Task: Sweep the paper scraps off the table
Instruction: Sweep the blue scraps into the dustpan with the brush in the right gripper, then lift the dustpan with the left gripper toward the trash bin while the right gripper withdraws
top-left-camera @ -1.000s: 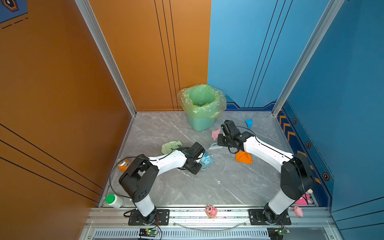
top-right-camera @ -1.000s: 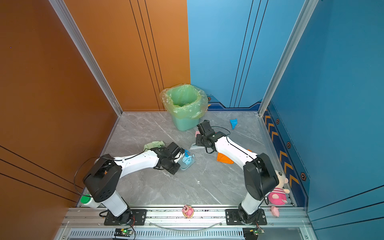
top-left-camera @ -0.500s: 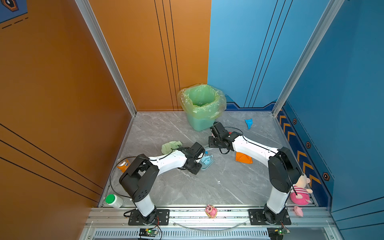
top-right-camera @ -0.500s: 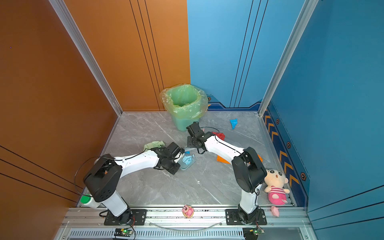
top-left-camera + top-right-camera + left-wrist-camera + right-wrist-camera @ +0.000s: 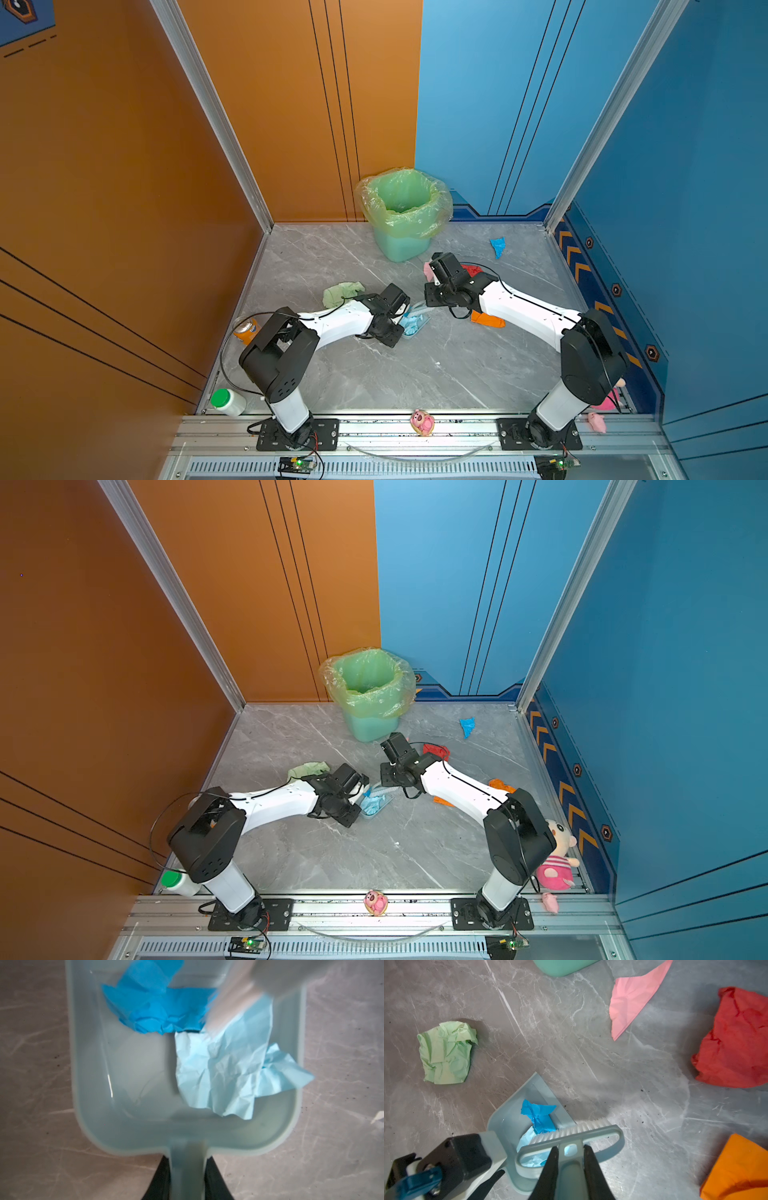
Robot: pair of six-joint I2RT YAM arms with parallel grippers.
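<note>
Right now I am seeing the left fingers (image 5: 160, 1182) clamping tight on the handle of the pale blue dustpan (image 5: 135, 1126), which is sitting on the grey table (image 5: 415, 365). The right fingers (image 5: 551, 1169) are squeezing the handle of the small brush (image 5: 591, 1131), and its white bristles are resting across the dustpan's open mouth.

Inside the dustpan a blue scrap (image 5: 153, 1001) is lying at the mouth, touching the bristles. A light blue scrap (image 5: 220, 1068) is sitting deeper in, with one corner hanging over the dustpan's side wall.

The other scraps are lying on the table outside the dustpan:
- A green scrap (image 5: 446, 1053) is resting to the left of the dustpan and slightly beyond it, apart from it.
- A pink scrap (image 5: 631, 999) is lying beyond the dustpan, between it and the green-lined bin (image 5: 399, 249).
- A red scrap (image 5: 735, 1043) is sitting beyond the dustpan and to its right.
- An orange scrap (image 5: 741, 1167) is lying to the dustpan's right, partly under the right arm in both top views.
- A far blue scrap (image 5: 497, 247) is lying well apart from the dustpan, beyond it and to the right.
</note>
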